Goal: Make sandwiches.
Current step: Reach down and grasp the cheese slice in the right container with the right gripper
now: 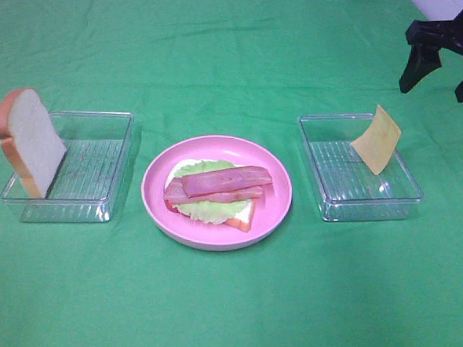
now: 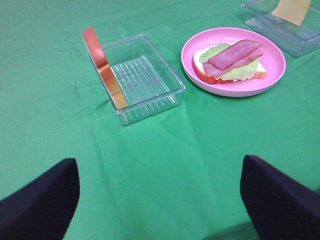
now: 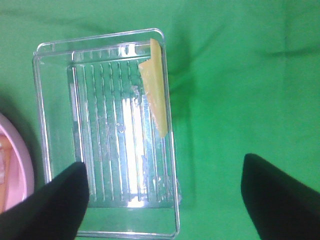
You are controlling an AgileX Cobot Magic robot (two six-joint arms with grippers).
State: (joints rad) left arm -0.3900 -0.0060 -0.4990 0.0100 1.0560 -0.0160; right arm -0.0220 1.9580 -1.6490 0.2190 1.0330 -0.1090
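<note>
The sandwich stack (image 1: pixel 219 190) lies on a round pink plate (image 1: pixel 281 200): one bread slice at the bottom, ruffled lettuce (image 1: pixel 206 210), then bacon strips (image 1: pixel 223 181) on top. It also shows in the left wrist view (image 2: pixel 232 60). A second bread slice (image 1: pixel 29 141) leans upright at the left end of a clear tray (image 1: pixel 90 169). A yellow cheese square (image 1: pixel 377 139) leans on the right rim of the right clear tray (image 1: pixel 349 181). My right gripper (image 1: pixel 441 80) is open and empty, above and behind that tray. My left gripper (image 2: pixel 159 170) is open and empty, out of the exterior view.
A green cloth (image 1: pixel 223 314) covers the whole table. The left wrist view shows the bread (image 2: pixel 102 67), its tray (image 2: pixel 145 80) and the plate (image 2: pixel 272 60). The right wrist view looks down on the cheese (image 3: pixel 155 92) and its tray (image 3: pixel 110 135).
</note>
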